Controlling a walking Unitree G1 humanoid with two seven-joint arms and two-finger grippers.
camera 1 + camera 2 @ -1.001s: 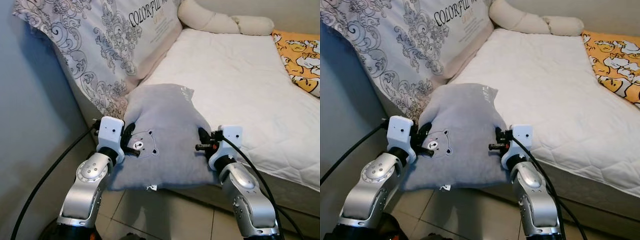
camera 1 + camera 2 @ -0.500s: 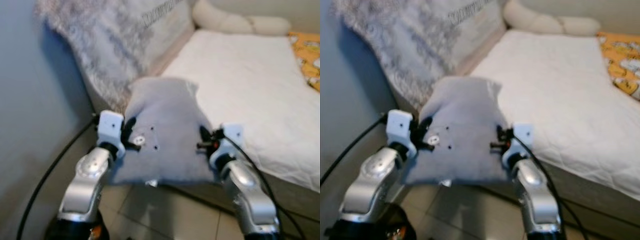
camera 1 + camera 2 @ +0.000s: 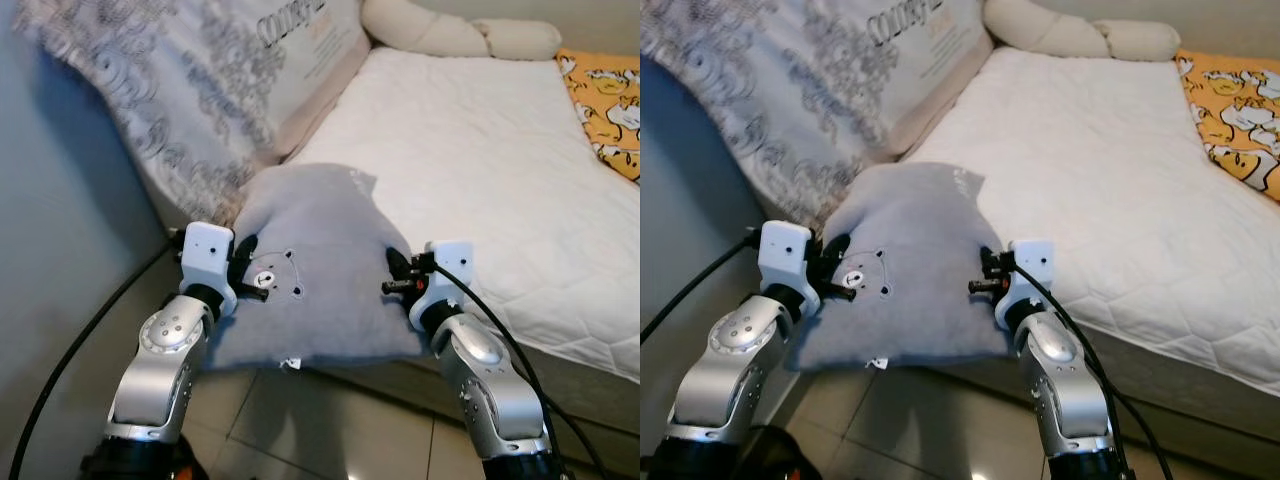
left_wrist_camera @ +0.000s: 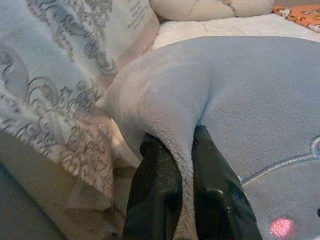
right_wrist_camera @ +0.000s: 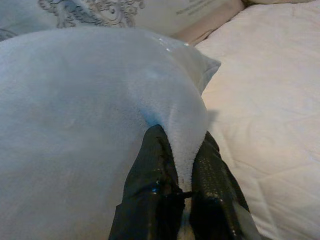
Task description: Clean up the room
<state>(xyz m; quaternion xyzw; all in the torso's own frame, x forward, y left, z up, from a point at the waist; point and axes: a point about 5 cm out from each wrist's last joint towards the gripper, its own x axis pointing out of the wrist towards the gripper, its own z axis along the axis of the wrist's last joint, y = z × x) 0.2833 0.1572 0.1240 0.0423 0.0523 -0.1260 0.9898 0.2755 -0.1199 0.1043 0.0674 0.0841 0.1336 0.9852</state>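
A grey plush pillow (image 3: 320, 270) with a small bear face stitched on it lies over the near corner of the white mattress (image 3: 480, 160), its lower edge hanging past the bed. My left gripper (image 3: 248, 275) is shut on the pillow's left edge, and the left wrist view shows a fold of grey fabric (image 4: 182, 135) pinched between the black fingers (image 4: 155, 185). My right gripper (image 3: 395, 275) is shut on the pillow's right edge, with its fingers (image 5: 150, 195) clamping the plush (image 5: 100, 100).
A large patterned pillow (image 3: 200, 90) leans against the blue wall (image 3: 50, 260) at the left. A cream bolster (image 3: 450, 35) lies at the bed's far end, an orange cartoon blanket (image 3: 605, 100) at the right. Tiled floor (image 3: 330, 420) lies below.
The camera shook and blurred half a second ago and has settled. Both grippers still hold the grey pillow, which sits slightly higher than before.
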